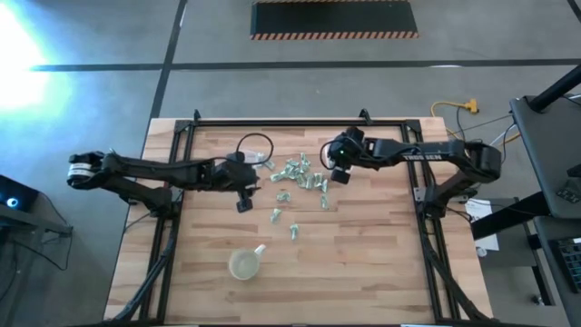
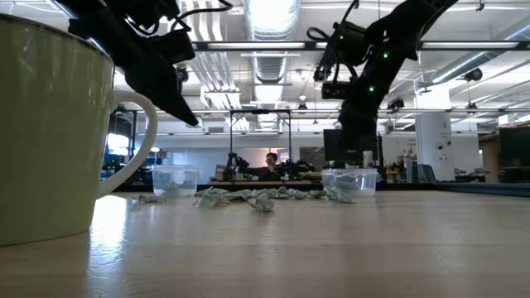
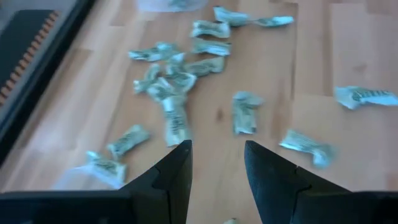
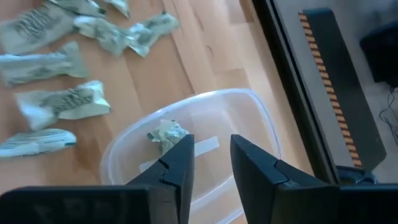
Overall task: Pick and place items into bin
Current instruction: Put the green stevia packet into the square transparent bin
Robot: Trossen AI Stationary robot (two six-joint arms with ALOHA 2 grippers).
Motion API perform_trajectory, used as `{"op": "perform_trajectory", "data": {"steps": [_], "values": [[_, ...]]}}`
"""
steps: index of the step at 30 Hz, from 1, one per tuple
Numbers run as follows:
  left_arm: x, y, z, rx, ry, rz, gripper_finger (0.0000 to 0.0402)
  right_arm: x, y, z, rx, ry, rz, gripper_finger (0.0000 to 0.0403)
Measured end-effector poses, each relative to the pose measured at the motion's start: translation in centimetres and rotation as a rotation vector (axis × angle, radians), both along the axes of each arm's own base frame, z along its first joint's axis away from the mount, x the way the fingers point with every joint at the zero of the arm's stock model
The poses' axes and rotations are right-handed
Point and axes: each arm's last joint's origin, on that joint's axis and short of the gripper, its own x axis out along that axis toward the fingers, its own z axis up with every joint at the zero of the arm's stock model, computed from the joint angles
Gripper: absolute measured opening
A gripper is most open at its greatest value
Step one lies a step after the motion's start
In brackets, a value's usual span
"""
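— Over the far right part of the table (image 1: 363,282), what was the right gripper (image 4: 210,163) doing?

— It hung above a clear bin (image 4: 249,118), its jaws a little apart with nothing between them. One crumpled pale green item (image 4: 166,134) lay inside the bin, right under the tips.

— And the rest of the items?

— Scattered on the wood in the middle of the table: a loose cluster of pale green and silvery wrapped pieces (image 1: 300,173), with a few strays (image 1: 276,215) trailing toward the near side. Several lay just beside the bin (image 4: 62,102), outside it.

— The left arm?

— The left gripper (image 3: 216,163) was raised above the left edge of the scatter, jaws apart and holding nothing; the pieces lay on the wood beyond its fingers (image 3: 177,165).

— Anything else on the table?

— A yellowish cup (image 1: 244,264) with a handle stood alone toward the near side, well apart from the pile. From table height I could also make out a second clear container (image 2: 175,180) on the far left of the pile.
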Motion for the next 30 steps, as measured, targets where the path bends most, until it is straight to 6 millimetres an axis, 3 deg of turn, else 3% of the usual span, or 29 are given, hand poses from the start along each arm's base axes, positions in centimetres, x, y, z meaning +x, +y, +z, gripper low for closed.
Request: {"op": "perform_trajectory", "data": {"steps": [7,13,23,30], "values": [[2.1,-0.4,-0.9,-0.010,-0.063,-0.076,0.0130,0.1,1.6,1.1,0.028,-0.043,0.119,0.0086],[5.0,-0.4,-3.0,0.029,-0.065,-0.131,0.0130,-0.4,2.9,1.7,0.122,-0.103,0.242,0.0071],[9.3,0.0,-6.3,0.049,0.055,-0.122,0.0130,-2.4,4.0,0.8,0.197,-0.223,0.337,0.0059],[11.0,0.1,-7.8,0.068,0.106,-0.144,0.0130,-3.9,4.4,0.0,0.177,-0.254,0.349,0.0059]]}}
